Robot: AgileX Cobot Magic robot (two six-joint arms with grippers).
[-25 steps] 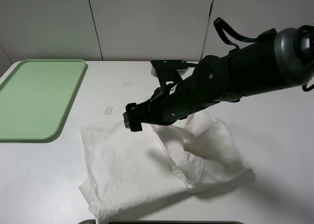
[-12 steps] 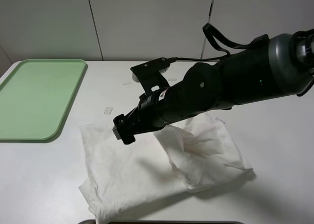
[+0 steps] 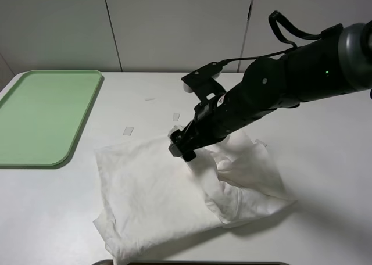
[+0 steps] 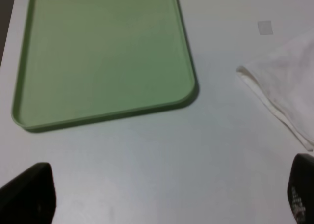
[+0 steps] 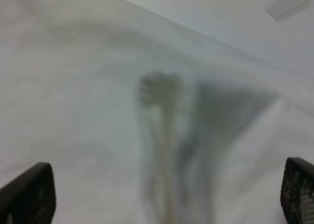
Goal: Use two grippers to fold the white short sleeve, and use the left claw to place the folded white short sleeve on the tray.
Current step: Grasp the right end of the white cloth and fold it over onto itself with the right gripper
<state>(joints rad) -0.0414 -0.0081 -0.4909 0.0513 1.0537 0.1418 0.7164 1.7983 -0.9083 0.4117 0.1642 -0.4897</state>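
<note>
The white short sleeve (image 3: 157, 189) lies crumpled on the bench (image 3: 331, 160) just beside the tray (image 3: 40, 114), and the half farther from the tray is bunched in loose ridges. The right claw (image 3: 181, 144) hangs spread wide and empty, low over one ridge. Closing there could pinch several layers and pull the fold askew. The left claw (image 4: 164, 192), also wide and empty, hovers over bare bench near the tray's corner. The bench is smooth and white, so cloth may slide. A pale panelled wall (image 3: 174, 27) stands beyond the tray.
</note>
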